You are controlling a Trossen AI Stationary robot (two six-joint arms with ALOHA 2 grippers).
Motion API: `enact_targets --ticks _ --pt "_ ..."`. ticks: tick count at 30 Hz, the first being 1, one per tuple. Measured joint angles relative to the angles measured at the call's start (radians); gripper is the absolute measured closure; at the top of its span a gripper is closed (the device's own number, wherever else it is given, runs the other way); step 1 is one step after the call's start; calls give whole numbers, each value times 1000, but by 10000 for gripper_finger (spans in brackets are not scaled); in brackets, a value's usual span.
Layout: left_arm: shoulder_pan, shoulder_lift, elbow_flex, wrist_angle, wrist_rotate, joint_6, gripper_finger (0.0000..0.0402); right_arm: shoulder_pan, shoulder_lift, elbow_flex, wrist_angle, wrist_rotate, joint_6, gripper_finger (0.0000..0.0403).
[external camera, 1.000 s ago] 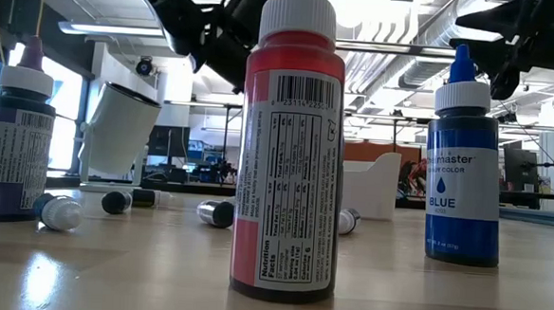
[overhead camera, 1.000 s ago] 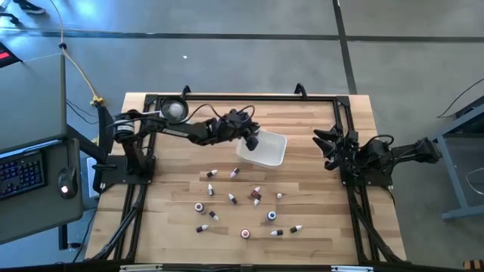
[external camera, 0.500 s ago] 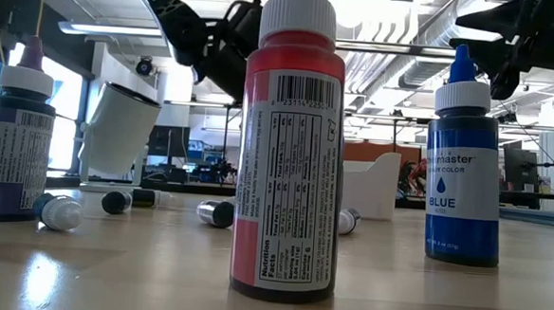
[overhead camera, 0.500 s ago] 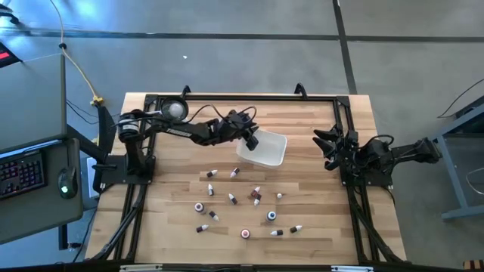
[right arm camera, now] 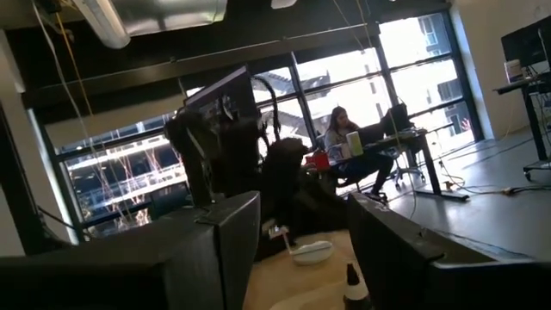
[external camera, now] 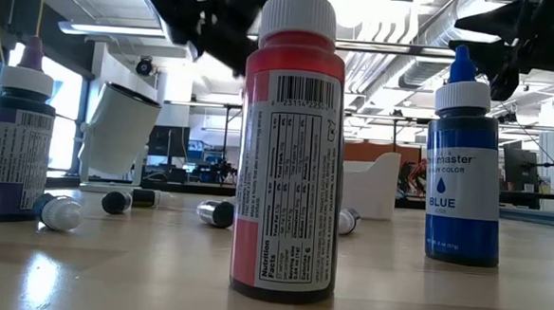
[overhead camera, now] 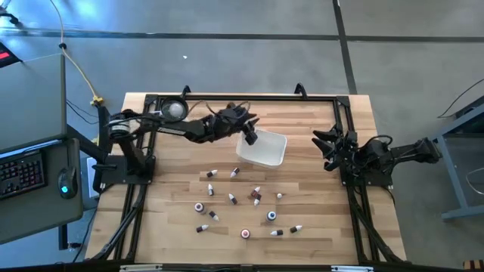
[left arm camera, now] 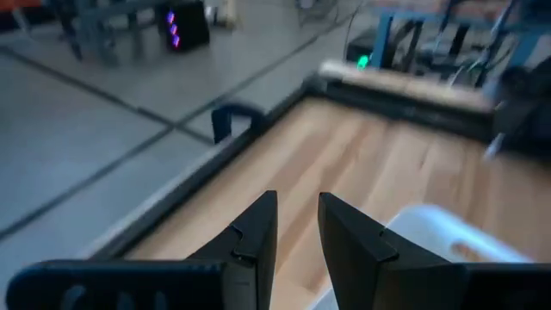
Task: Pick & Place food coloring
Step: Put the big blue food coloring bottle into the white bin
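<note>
Several tiny food coloring bottles (overhead camera: 257, 195) are scattered over the near half of the wooden table, some upright and some on their sides. In the low view a red one (external camera: 289, 146), a blue one (external camera: 463, 174) and a dark one (external camera: 14, 141) stand upright close to the camera. My left gripper (overhead camera: 249, 135) hovers over the far-left corner of the white tray (overhead camera: 263, 149). Its fingers (left arm camera: 297, 215) stand a narrow gap apart with nothing between them. My right gripper (overhead camera: 327, 147) waits at the table's right side, open (right arm camera: 303, 232).
A white barrel-shaped device with a dark round top sits at the far-left corner. A black frame rail (overhead camera: 242, 97) runs around the table. Bare wood (overhead camera: 302, 121) lies between the tray and the far rail. People sit at desks in the room beyond the table.
My left arm has risen and drawn back slightly from over the tray toward the table's far-left. The bottles and the tray have stayed where they were.
</note>
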Motion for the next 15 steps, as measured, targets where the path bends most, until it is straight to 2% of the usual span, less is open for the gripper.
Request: enact_targets --ticks 3,9,11,15 --pt "0 -100 -1 -49 68 22 315 0 0 0 2 -65 -13 233" --pt "0 -355 1 -265 268 24 314 1 48 0 178 -377 -73 234" --pt "0 -450 1 -360 334 24 314 1 111 2 222 -390 -87 235" --pt "0 -620 1 -578 463 24 314 0 314 93 221 -331 -78 246"
